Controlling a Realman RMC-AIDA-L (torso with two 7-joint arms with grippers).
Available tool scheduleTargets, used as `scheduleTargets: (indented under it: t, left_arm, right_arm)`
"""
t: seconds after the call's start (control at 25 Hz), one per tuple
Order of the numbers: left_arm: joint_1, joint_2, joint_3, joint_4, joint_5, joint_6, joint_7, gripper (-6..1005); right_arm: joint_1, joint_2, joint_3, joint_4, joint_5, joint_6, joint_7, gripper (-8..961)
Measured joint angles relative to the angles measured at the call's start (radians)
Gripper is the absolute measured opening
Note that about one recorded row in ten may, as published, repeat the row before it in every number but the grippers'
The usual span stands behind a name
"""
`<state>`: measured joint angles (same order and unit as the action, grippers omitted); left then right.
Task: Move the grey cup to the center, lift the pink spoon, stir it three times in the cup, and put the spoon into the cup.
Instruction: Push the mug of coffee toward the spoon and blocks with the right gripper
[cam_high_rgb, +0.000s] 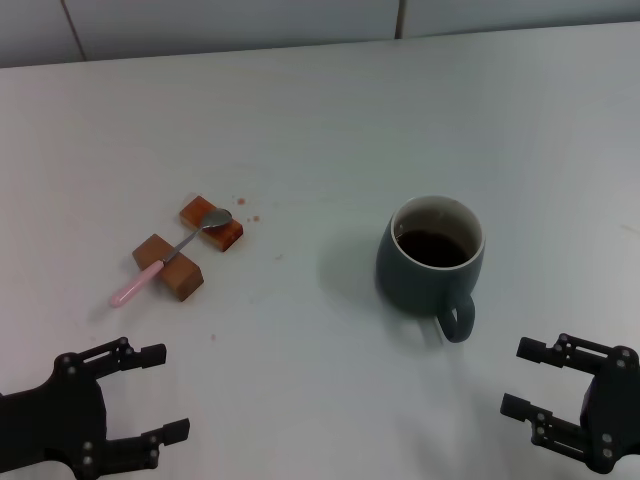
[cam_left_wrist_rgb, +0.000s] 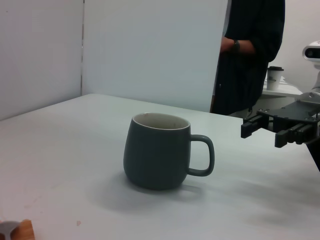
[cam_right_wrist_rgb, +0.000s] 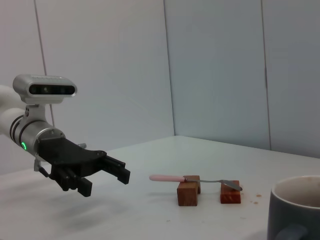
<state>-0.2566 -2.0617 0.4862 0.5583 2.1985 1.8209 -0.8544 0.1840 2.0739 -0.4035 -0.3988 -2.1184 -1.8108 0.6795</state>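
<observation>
The grey cup (cam_high_rgb: 432, 262) stands upright on the white table, right of centre, its handle toward me and dark brown liquid inside. It also shows in the left wrist view (cam_left_wrist_rgb: 157, 151) and the right wrist view (cam_right_wrist_rgb: 295, 210). The pink spoon (cam_high_rgb: 165, 258) lies across two orange-brown wooden blocks at the left, bowl on the far block; it also shows in the right wrist view (cam_right_wrist_rgb: 192, 179). My left gripper (cam_high_rgb: 160, 392) is open and empty at the near left edge. My right gripper (cam_high_rgb: 525, 378) is open and empty, near right, just beside the cup's handle.
Two wooden blocks (cam_high_rgb: 170, 267) (cam_high_rgb: 211, 223) carry the spoon. A few small brown specks (cam_high_rgb: 247, 209) lie on the table beside them. A person in dark clothes (cam_left_wrist_rgb: 252, 50) stands beyond the table's far side in the left wrist view. A wall (cam_high_rgb: 300, 20) runs behind the table.
</observation>
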Motion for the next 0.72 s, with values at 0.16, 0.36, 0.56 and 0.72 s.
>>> scheduleTargets:
  t: [0.16,0.36,0.56,0.72]
  left_arm:
    - [0.0,0.0,0.0,0.0,0.0,0.002,0.0,828]
    - [0.0,0.0,0.0,0.0,0.0,0.003,0.0,827]
    - [0.001,0.0,0.0,0.0,0.0,0.004,0.0,827]
    - [0.0,0.0,0.0,0.0,0.0,0.005,0.0,826]
  right_arm:
    - [0.0,0.0,0.0,0.0,0.0,-0.001,0.0,614]
    - [0.0,0.0,0.0,0.0,0.0,-0.001,0.0,613]
    - [-0.001,0.0,0.0,0.0,0.0,-0.001,0.0,613]
    - [-0.001,0.0,0.0,0.0,0.0,-0.001,0.0,614]
